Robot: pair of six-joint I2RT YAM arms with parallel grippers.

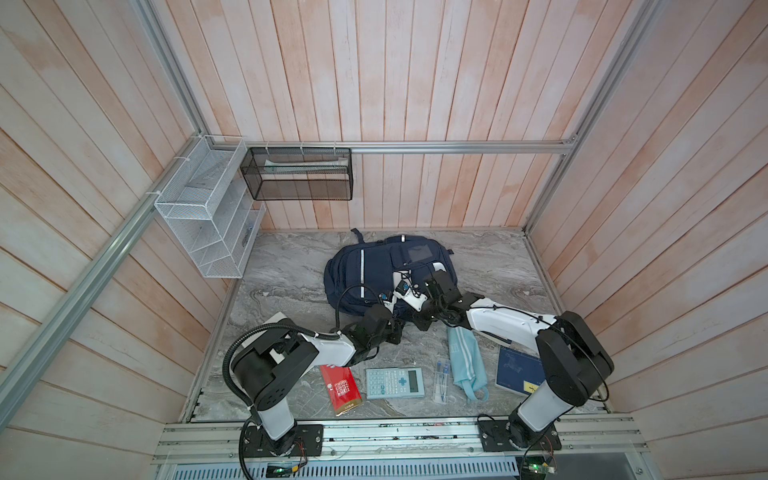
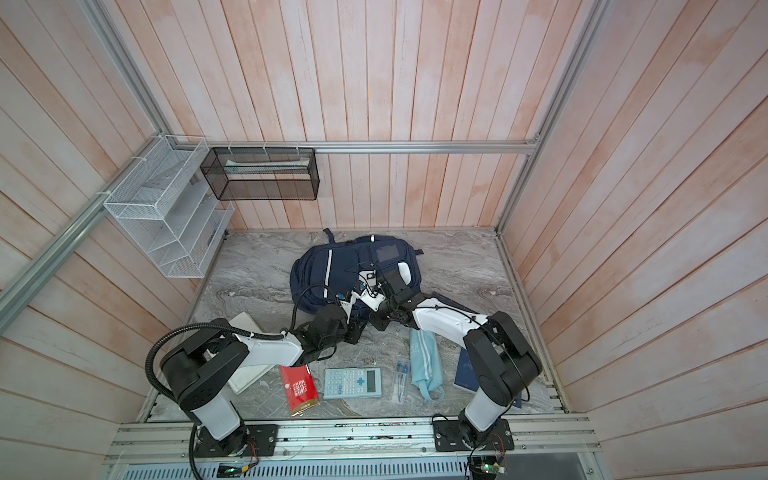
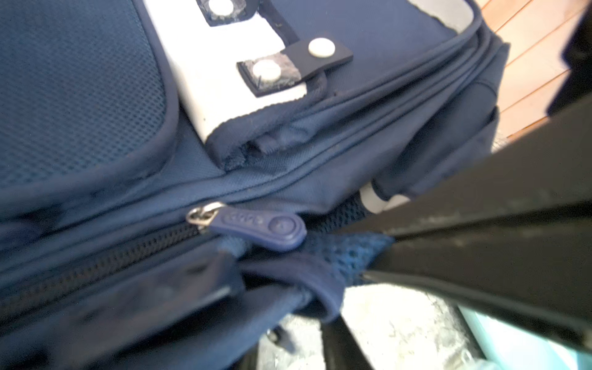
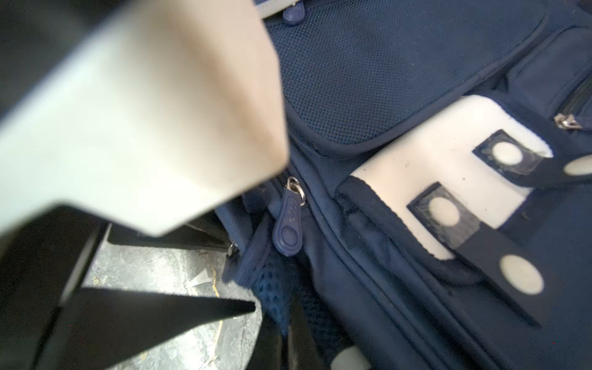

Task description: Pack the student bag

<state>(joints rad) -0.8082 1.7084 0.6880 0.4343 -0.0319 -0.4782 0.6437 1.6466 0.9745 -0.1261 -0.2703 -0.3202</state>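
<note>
the large navy-blue fabric backpack lies flat toward the back of the grey marbled tabletop, both arms crowded at its near edge. the right gripper is clamped tight on a fold of blue mesh; the left gripper looks parted and empty, with the small navy rubber zipper pull lying loose just beside it, zip seemingly closed. the tab is small and floppy, so a closing pinch could catch only fabric or slide off. if the stretchy mesh slips free, any tug would drag the whole bag over the smooth stone toward the light-blue striped pouch. the wrists, so close, could also knock together.
</note>
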